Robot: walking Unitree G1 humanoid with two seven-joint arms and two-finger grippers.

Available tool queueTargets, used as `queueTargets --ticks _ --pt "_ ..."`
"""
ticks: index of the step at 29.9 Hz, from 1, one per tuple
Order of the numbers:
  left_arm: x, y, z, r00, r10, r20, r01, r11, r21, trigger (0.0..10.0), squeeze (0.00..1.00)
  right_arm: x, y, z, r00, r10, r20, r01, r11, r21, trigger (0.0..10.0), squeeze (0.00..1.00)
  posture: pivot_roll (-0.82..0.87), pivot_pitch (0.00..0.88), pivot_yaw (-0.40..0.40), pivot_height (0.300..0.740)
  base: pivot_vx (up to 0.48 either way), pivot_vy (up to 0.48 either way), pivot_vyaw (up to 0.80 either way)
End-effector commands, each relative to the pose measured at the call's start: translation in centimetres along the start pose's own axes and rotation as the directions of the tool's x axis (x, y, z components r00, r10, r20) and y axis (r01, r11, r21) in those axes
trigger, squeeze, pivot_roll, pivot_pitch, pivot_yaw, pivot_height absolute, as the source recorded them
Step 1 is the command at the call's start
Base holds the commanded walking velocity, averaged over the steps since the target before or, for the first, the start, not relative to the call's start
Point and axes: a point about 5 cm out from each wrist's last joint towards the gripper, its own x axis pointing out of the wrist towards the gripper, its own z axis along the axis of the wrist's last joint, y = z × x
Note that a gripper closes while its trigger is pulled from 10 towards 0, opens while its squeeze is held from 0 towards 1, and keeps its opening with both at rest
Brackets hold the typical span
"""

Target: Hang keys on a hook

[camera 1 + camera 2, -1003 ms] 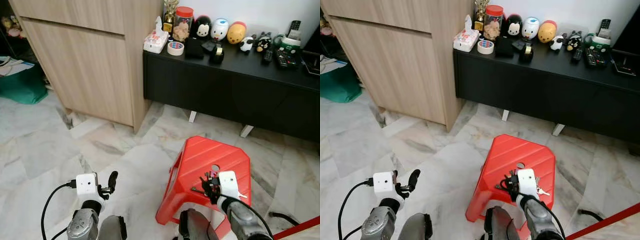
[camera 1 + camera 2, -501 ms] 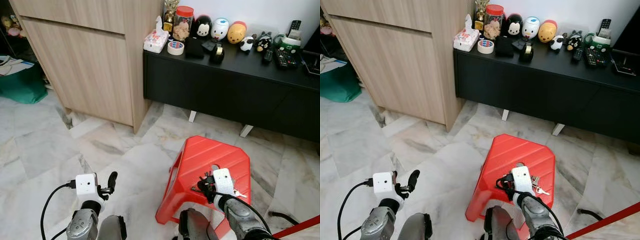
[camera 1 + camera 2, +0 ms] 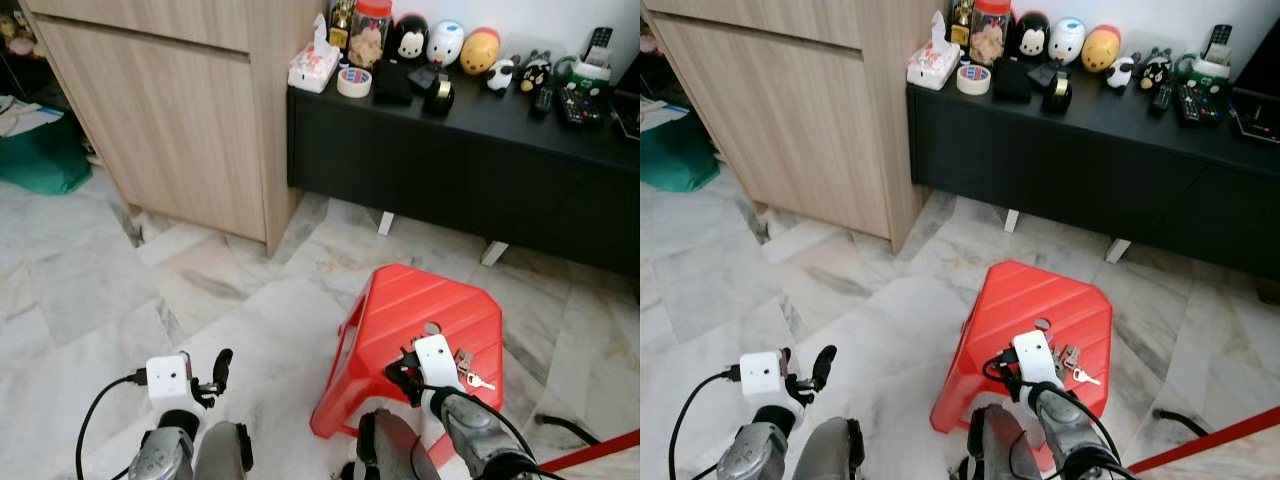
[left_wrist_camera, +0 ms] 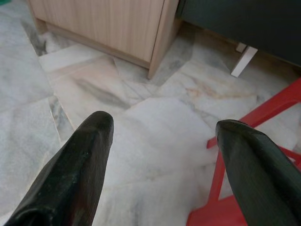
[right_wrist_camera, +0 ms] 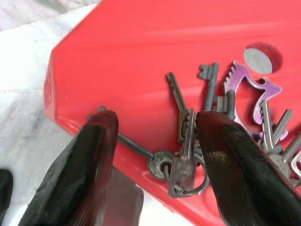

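Observation:
A bunch of metal keys with a purple clip lies on the top of a red plastic stool, next to its round hole. My right gripper is open just above the stool's near edge. Several keys and the key ring lie between its fingers, and the other keys spread to its right. My left gripper is open over the marble floor, left of the stool, with nothing in it; it is low in the head view.
Behind the stool stands a low black cabinet carrying toy figures, a tape roll, a tissue box and remotes. A tall wooden cupboard is at the back left, with a green bag beside it. A red bar crosses the lower right.
The head view has tipped down slightly. My right gripper has shifted left and towards me across the stool top, and the keys now lie to its right. The left arm has stayed put.

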Motion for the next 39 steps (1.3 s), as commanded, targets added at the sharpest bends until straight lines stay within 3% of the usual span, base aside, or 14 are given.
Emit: queueTargets --ticks 1,15,26,39 --pt "-0.5 0.0 -0.2 1.000 0.005 -0.018 -0.005 1.000 -0.003 10.0 0.00 -0.1 -0.3 -0.5 0.999 -0.017 -0.032 0.017 1.000 -0.005 10.0 0.00 0.12 0.189 -0.093 0.597 0.000 0.000 0.00" --pt "-0.6 0.3 0.5 1.000 0.008 -0.016 -0.008 1.000 0.010 10.0 0.00 0.0 0.2 0.2 0.998 0.065 0.004 -0.065 0.998 -0.005 10.0 0.00 0.13 0.175 -0.082 0.597 0.000 0.000 0.00" --pt "-0.7 0.5 0.5 1.000 0.017 -0.025 -0.017 1.000 0.009 10.0 0.00 0.0 0.3 -0.1 0.989 0.127 -0.073 -0.140 0.967 -0.215 10.0 0.00 0.14 0.180 -0.085 0.597 0.000 0.000 0.00" --pt "-0.9 1.4 -1.8 0.996 0.027 -0.088 -0.026 1.000 0.005 10.0 0.00 0.1 0.5 -0.2 0.989 0.120 -0.091 -0.135 0.972 -0.191 10.0 0.00 0.14 0.197 -0.084 0.597 0.000 0.000 0.00"
